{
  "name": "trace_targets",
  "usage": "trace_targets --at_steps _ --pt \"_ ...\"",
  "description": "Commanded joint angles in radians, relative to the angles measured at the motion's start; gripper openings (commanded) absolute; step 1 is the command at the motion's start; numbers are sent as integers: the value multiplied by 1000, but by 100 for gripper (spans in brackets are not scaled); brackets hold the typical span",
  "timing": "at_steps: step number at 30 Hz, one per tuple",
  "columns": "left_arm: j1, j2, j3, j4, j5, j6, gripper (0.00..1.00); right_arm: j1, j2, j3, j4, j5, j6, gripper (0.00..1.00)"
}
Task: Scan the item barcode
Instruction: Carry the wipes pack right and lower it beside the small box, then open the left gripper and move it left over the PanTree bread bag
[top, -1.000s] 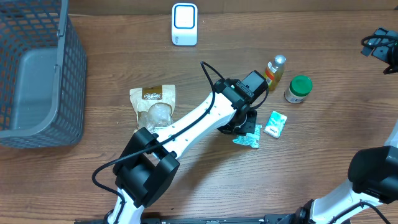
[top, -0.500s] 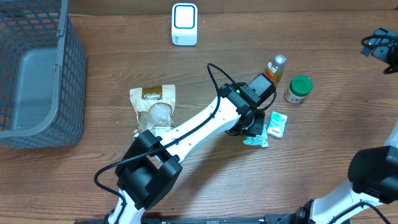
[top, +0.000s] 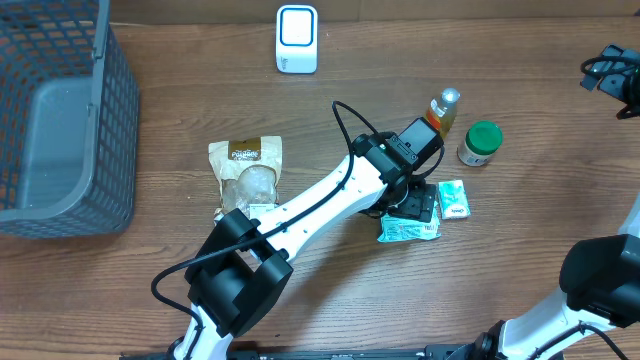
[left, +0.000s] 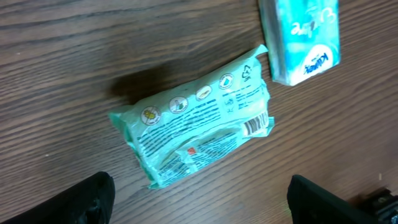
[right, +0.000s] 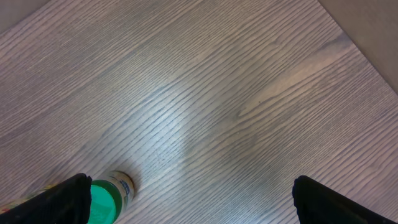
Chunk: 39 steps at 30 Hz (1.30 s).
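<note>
A teal wipes packet (top: 408, 229) lies flat on the wooden table, free of any grip. In the left wrist view the packet (left: 193, 124) shows its printed back, with a barcode (left: 254, 126) near its right end. My left gripper (top: 416, 203) hovers just above it, jaws wide open, and the black fingertips (left: 87, 199) stand well apart at the bottom of that view with bare wood between them (left: 199, 202). The white scanner (top: 297, 39) stands at the table's far edge. My right gripper (top: 610, 75) is open at the far right, holding nothing (right: 199, 199).
A small teal tissue pack (top: 454, 198) lies just right of the packet. A green-lidded jar (top: 480, 143) and an amber bottle (top: 442, 112) stand behind it. A brown pouch (top: 246, 165) lies left of centre. A grey mesh basket (top: 115, 120) fills the left side.
The left gripper carried the teal packet to the right, then opened and let it go. The packet now rests flat on the table. The right arm has not moved.
</note>
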Motion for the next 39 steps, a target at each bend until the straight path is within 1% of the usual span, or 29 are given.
trace_targets --at_steps 1,3,6,11,14,20,27,29,31,36,39 --pt "-6 8 -2 -14 -24 2 93 -1 -6 9 5 7 4 100" --pt "-5 8 -2 -35 -18 14 100 -1 -6 9 5 7 4 100" --pt "6 6 -2 -65 15 63 100 -1 -6 9 5 7 4 100" --pt "37 -21 -2 -117 29 66 100 -1 -6 9 5 7 5 100" --pt "48 -64 -2 -144 21 95 100 -1 -6 9 5 7 4 100" --pt "49 -209 -2 -197 -130 95 100 -1 -6 9 5 7 4 100" --pt "82 -389 -2 -304 -370 86 100 -1 -6 9 5 7 4 100" --pt "117 -420 -2 -362 -454 45 100 -1 -6 9 5 7 4 100" --pt "153 -425 -2 -408 -505 15 100 -1 -6 9 5 7 5 100" --pt "256 -408 -5 -518 -517 16 100 -1 -6 9 5 7 4 100" --pt "324 -403 -36 -539 -517 16 100 -1 -6 9 5 7 4 100"
